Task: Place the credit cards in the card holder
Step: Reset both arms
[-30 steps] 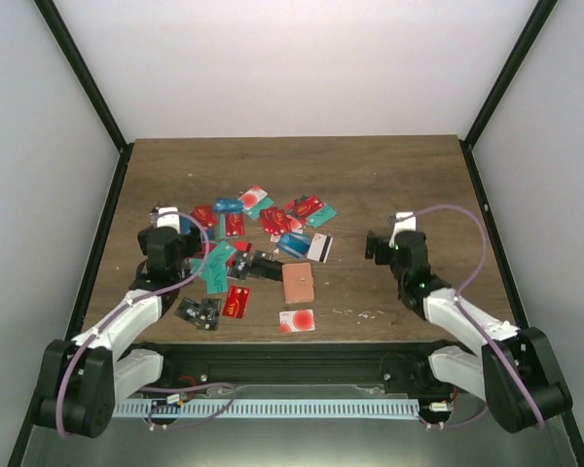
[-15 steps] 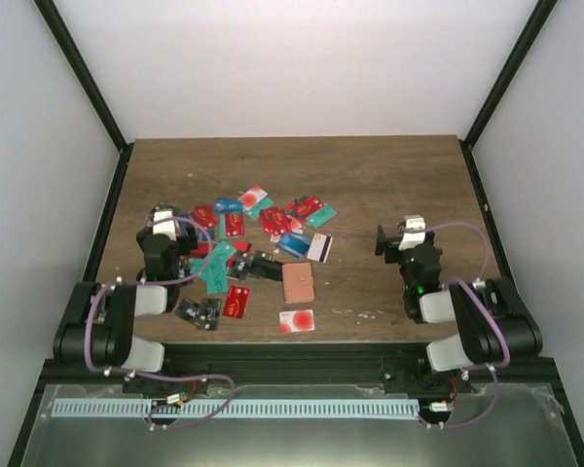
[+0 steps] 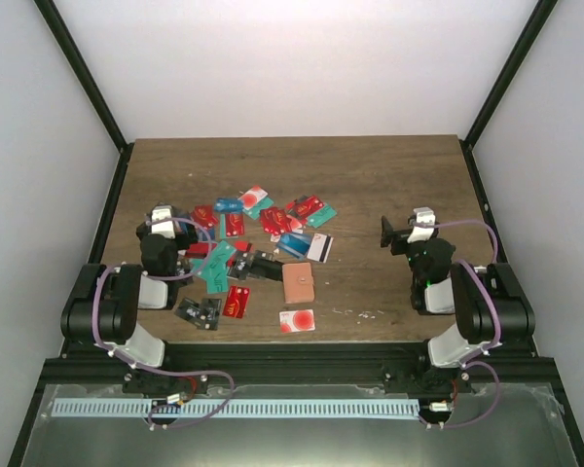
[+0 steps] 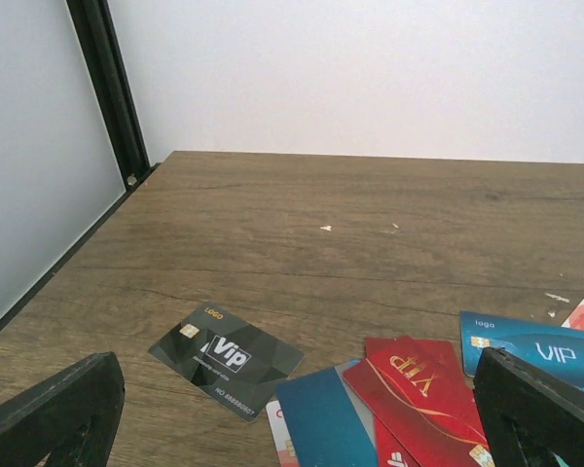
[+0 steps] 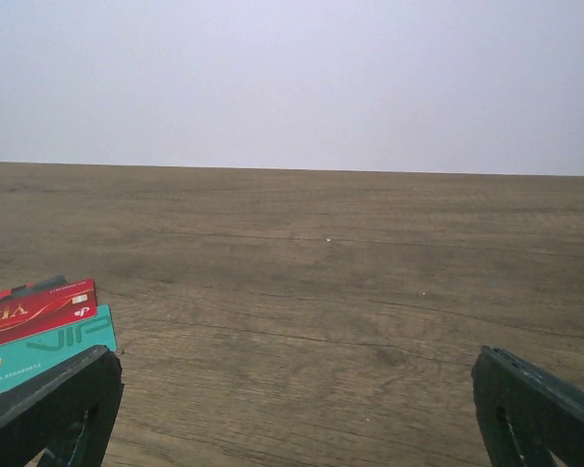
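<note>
Many credit cards (image 3: 273, 222) in red, teal, blue, black and white lie scattered over the left middle of the wooden table (image 3: 370, 175). The tan card holder (image 3: 298, 283) lies flat among them near the front, with a white red-dot card (image 3: 296, 320) in front of it. My left gripper (image 3: 162, 226) is open and empty, raised over the left edge of the pile; its view shows a black VIP card (image 4: 226, 360), a blue card (image 4: 326, 420) and red cards (image 4: 414, 384). My right gripper (image 3: 406, 232) is open and empty over bare wood at the right.
Black frame posts (image 3: 78, 88) and white walls enclose the table. A black post (image 4: 112, 92) stands at the far left corner. In the right wrist view a red card (image 5: 34, 309) and a teal card (image 5: 44, 352) lie at the left edge.
Both arms have moved slightly away from their bases. The left gripper shifted slightly back; the right gripper moved right and back. The cards and the holder have not moved.
</note>
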You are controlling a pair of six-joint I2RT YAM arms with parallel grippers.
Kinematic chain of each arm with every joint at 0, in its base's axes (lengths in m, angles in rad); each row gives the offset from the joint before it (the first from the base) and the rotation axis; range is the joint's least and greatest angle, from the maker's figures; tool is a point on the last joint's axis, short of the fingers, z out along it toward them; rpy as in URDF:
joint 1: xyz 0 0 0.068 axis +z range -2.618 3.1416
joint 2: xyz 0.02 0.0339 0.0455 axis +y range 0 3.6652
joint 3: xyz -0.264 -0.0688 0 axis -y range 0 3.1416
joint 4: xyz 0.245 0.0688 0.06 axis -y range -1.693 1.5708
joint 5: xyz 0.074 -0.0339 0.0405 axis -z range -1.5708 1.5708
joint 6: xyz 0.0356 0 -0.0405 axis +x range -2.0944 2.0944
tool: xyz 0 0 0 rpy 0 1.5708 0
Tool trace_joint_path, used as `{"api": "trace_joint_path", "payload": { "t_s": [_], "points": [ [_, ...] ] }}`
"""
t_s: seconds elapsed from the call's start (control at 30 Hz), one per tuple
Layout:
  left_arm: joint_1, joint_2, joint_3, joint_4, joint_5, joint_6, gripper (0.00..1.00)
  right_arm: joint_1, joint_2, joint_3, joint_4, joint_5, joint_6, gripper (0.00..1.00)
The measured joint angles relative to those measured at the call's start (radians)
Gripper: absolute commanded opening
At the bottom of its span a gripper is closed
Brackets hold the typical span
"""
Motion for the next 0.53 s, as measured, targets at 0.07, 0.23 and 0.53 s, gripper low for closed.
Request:
{"api": "trace_joint_path", "payload": {
  "t_s": [0.07, 0.23, 0.53],
  "points": [
    [0.001, 0.0, 0.0, 0.0, 0.003, 0.0, 1.0, 0.0, 0.0, 0.0, 0.0, -0.002, 0.003, 1.0],
    [0.001, 0.0, 0.0, 0.0, 0.01, 0.0, 1.0, 0.0, 0.0, 0.0, -0.002, -0.006, 0.004, 1.0],
    [0.001, 0.0, 0.0, 0.0, 0.014, 0.0, 1.0, 0.0, 0.001, 0.008, -0.015, -0.006, 0.006, 1.0]
  ]
}}
